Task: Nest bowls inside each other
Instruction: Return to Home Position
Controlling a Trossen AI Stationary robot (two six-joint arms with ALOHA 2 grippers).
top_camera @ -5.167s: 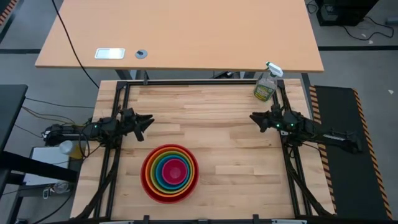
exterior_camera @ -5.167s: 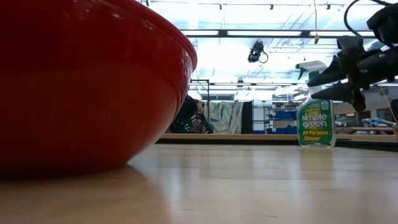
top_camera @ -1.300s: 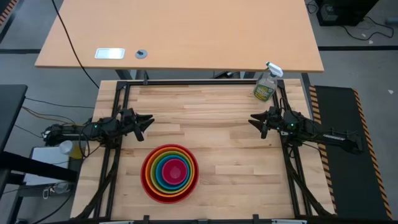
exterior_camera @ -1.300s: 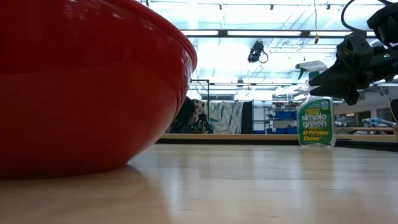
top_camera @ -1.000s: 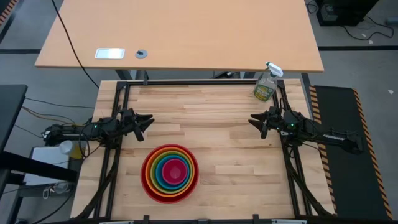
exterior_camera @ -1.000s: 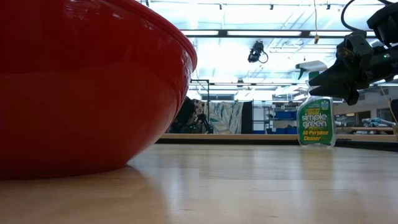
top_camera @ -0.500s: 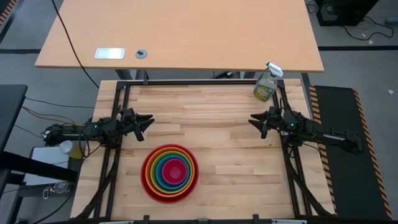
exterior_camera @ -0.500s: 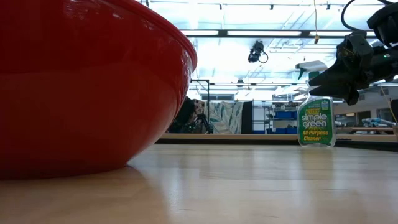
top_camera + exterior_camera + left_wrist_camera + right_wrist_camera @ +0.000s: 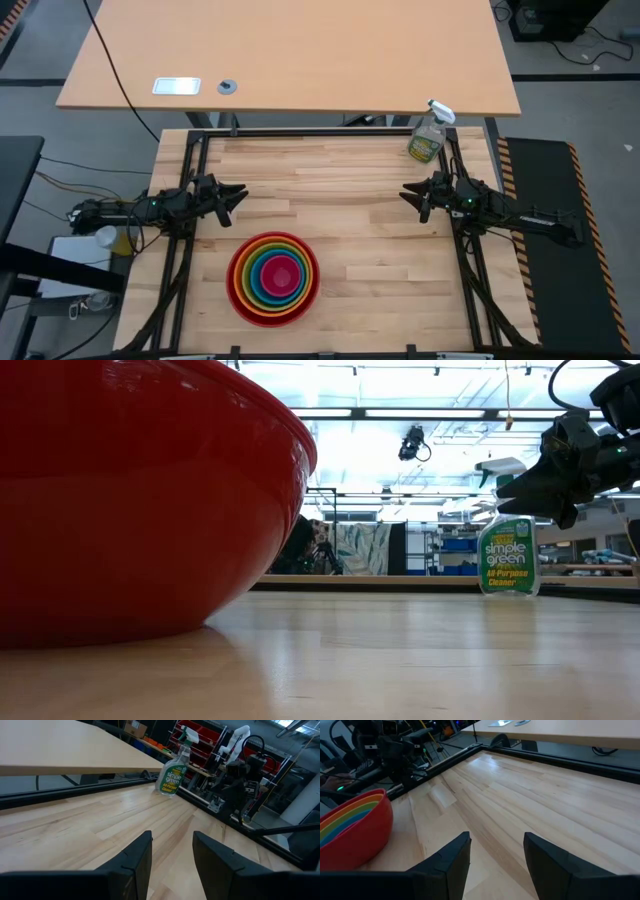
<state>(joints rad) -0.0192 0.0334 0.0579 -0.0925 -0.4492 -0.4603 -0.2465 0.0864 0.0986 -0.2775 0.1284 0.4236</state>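
The bowls (image 9: 273, 279) sit nested in one stack near the table's front left: red outermost, then orange, yellow, lime green, blue, and pink in the middle. The red bowl's base rests on the wood (image 9: 120, 510); its rim also shows in the right wrist view (image 9: 350, 827). My left gripper (image 9: 240, 194) hovers open at the left edge, behind the stack. My right gripper (image 9: 405, 193) hovers open at the right edge. Nothing lies between either pair of fingers (image 9: 172, 855) (image 9: 495, 852).
A clear spray bottle with green cleaner (image 9: 428, 135) stands at the table's far right corner, also seen in the low view (image 9: 508, 545). A black frame rail (image 9: 320, 132) runs along the far edge. Bare wood (image 9: 330, 200) lies between the two grippers.
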